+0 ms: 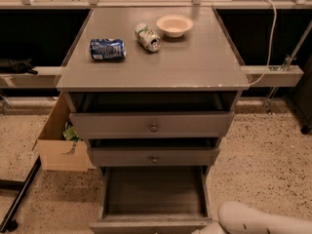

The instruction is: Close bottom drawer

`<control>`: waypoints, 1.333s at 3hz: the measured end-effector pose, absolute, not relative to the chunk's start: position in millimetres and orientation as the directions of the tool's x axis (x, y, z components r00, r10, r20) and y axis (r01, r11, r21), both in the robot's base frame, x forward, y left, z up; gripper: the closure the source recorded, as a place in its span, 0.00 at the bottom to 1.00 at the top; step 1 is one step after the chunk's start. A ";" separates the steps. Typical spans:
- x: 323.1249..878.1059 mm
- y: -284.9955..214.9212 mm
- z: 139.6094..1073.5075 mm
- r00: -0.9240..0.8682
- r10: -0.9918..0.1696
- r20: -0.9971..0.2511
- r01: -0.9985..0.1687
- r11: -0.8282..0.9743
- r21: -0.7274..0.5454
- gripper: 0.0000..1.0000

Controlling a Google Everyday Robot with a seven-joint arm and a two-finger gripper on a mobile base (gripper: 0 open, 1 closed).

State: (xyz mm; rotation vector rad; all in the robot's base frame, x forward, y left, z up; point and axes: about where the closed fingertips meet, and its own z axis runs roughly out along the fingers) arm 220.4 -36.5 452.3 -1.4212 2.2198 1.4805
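Observation:
The bottom drawer [155, 194] is pulled far out of the grey cabinet, its long shallow box open and empty, with its plain grey front [146, 226] at the bottom edge of the view. My white arm [261, 221] lies low at the bottom right, beside the drawer's front right corner. My gripper is below the bottom edge of the view and hidden.
Above are a mid-width drawer [153, 156] and the widest drawer [152, 125], both slightly open. On the cabinet top [195, 67] lie a blue can [107, 49], a crushed can [147, 36] and a bowl [174, 25]. A cardboard box [58, 152] stands on the left floor.

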 end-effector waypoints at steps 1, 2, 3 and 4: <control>193.6 -19.3 463.3 -0.549 -0.552 -0.627 -0.808 0.160 0.567 0.00; 177.7 -20.2 457.9 -0.578 -0.514 -0.634 -0.805 0.233 0.545 0.00; 183.3 -16.0 456.7 -0.572 -0.526 -0.630 -0.809 0.230 0.541 0.00; 182.8 -1.9 458.8 -0.582 -0.555 -0.595 -0.804 0.283 0.522 0.00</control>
